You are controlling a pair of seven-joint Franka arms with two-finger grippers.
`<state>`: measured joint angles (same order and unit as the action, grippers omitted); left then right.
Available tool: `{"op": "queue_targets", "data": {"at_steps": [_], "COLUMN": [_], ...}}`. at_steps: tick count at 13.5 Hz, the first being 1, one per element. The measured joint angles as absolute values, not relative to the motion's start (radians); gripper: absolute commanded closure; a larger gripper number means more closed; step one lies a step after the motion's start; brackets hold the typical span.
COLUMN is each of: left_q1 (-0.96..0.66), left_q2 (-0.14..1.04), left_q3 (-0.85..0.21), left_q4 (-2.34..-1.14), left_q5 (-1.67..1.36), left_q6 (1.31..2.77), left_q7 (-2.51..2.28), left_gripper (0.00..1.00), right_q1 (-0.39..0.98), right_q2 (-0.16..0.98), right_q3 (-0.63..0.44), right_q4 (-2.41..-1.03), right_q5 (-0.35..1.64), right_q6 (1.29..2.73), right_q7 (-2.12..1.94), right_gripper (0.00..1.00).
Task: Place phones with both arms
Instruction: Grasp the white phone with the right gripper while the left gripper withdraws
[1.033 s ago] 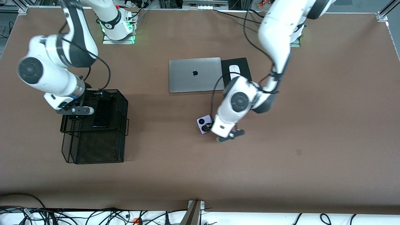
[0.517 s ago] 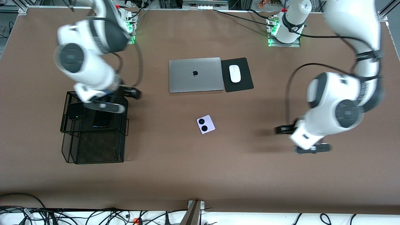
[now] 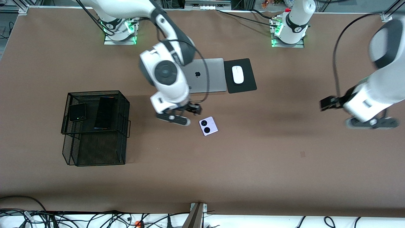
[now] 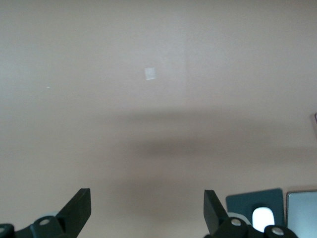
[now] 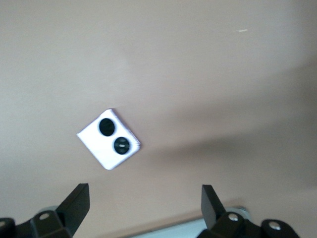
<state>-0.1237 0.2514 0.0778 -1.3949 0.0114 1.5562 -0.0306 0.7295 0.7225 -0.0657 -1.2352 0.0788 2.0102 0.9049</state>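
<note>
Inside black mesh basket (image 3: 121,98): flip phone (image 3: 77,112), slab phone (image 3: 104,113); both grippers (image 5: 143,198) (image 4: 147,201) wide, empty.

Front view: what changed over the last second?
The right hand left the wire basket and swung over beside the lilac phone, open. The left hand left that phone and pulled away toward the left arm's end of the table, open and empty. The lilac phone, the flip phone and slab phone on the basket, the laptop and the mouse stayed put.

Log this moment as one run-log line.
right gripper: open, beside lilac-white square phone | left gripper: open, over bare table | two black phones in mesh basket
</note>
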Motion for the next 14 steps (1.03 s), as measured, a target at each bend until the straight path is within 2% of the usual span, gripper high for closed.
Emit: {"op": "queue_targets", "data": {"at_steps": [2,7,10,14], "left_q1": [-0.096,-0.071,-0.053,-0.03], "left_q2": [0.172,0.022,-0.06,-0.085], "left_q3": [0.078,0.078,0.075,0.045], "left_q4": [-1.457,-1.645,-1.744,-1.777], "left_q5": [0.001,-0.026,-0.026,0.02], "left_q6": [1.563,1.712,1.715,1.714], "left_q7": [-0.01,-0.01,-0.01,-0.002], "left_gripper": [0.0,0.0,0.0,0.0], "right_q1": [0.779,0.817,0.827,0.825], "right_q2": [0.803,0.935,0.972,0.976], "right_q3": [-0.065,-0.066,-0.066,-0.055], "right_q4": [-1.218,-1.204,-1.201,-1.164], "right_q5": [0.03,-0.016,-0.066,-0.073], "right_q6": [2.106,2.268,2.33,2.336], "right_q7": [0.982,1.042,1.032,0.878], "right_gripper": [0.0,0.0,0.0,0.0]}}
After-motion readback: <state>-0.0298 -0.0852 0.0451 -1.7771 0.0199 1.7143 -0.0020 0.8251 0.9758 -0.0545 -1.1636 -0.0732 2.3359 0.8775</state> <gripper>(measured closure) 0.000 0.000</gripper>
